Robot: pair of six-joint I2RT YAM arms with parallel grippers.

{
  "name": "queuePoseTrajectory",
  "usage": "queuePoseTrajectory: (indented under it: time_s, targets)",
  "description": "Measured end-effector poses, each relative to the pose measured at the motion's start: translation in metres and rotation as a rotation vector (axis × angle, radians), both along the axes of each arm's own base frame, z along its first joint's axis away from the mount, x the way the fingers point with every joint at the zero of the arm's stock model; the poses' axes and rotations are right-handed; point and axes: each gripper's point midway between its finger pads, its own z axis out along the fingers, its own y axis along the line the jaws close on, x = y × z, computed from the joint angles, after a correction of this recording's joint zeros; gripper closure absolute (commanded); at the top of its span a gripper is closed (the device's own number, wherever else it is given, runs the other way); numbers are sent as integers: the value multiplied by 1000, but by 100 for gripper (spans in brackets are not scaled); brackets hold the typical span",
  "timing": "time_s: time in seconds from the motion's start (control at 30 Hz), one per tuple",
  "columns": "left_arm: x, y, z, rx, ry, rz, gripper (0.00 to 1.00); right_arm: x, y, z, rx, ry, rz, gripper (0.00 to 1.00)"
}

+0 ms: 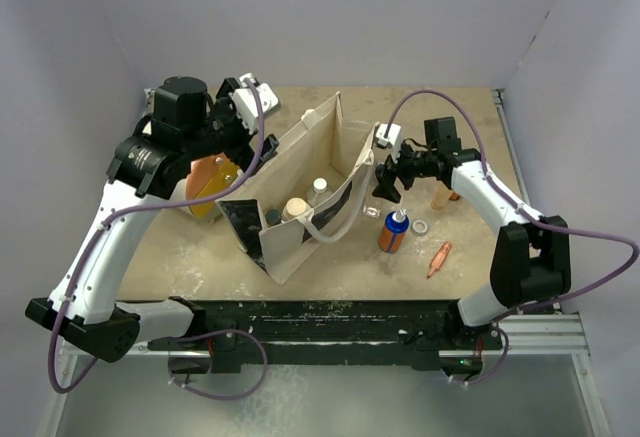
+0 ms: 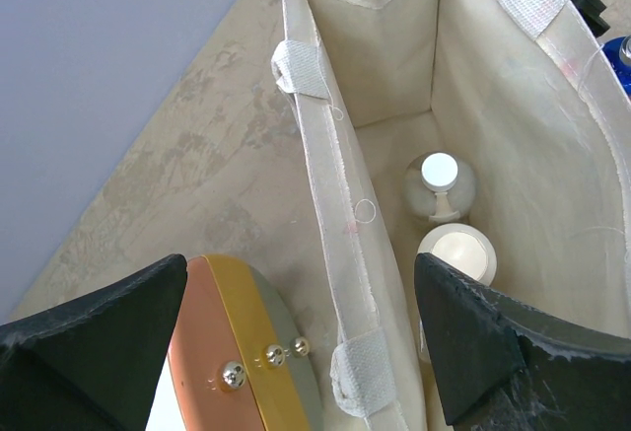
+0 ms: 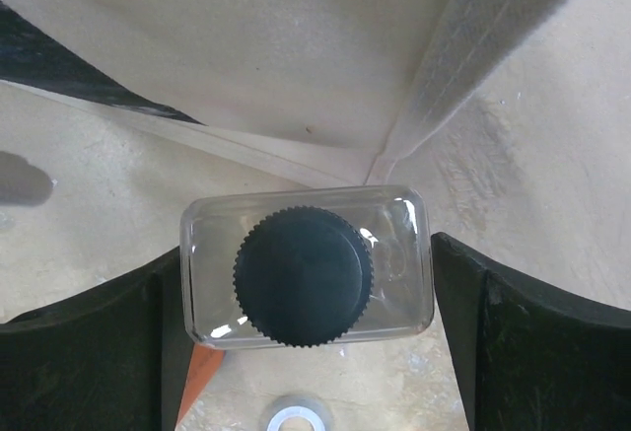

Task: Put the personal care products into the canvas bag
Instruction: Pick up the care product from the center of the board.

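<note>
The cream canvas bag (image 1: 300, 142) stands open at mid-table. Inside it are a white-capped bottle (image 1: 319, 188) and a tan-capped bottle (image 1: 295, 207), both also in the left wrist view (image 2: 440, 173) (image 2: 457, 251). My right gripper (image 1: 386, 179) (image 3: 306, 283) is open at a clear bottle with a black cap (image 3: 304, 275), just outside the bag's right wall (image 3: 296, 56). My left gripper (image 1: 236, 147) (image 2: 301, 263) is open and empty, its fingers straddling the bag's left wall (image 2: 335, 204). An orange bottle with a blue top (image 1: 393, 230) and a tapered bottle (image 1: 439, 258) sit on the table to the right.
The big white drum with an orange end (image 1: 208, 187) (image 2: 227, 352) lies against the bag's left side, under my left gripper. A tan bottle (image 1: 441, 197) and a small white ring (image 1: 420, 226) (image 3: 293, 418) lie right of the bag. Walls enclose the table.
</note>
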Motion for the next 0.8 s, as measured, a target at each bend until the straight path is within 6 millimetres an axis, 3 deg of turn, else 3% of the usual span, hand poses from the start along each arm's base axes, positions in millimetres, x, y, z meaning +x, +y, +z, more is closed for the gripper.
queuePoseTrajectory:
  time_s: [0.2, 0.4, 0.6, 0.73, 0.8]
  targets:
    - [-2, 1, 1, -5, -10, -1, 1, -1, 4, -1, 11, 4, 17, 27]
    - [-1, 0, -14, 7, 17, -1, 1, -3, 5, -1, 15, 3, 35, 58]
    - [1, 2, -28, 27, 40, 11, 1, -9, 5, 1, 9, 30, 45, 76]
    - [1, 3, -27, 25, 34, 14, 1, -17, 2, 5, -4, 76, 39, 100]
    - [0, 4, -26, 23, 30, 14, 1, -18, 1, 12, -11, 82, 32, 100]
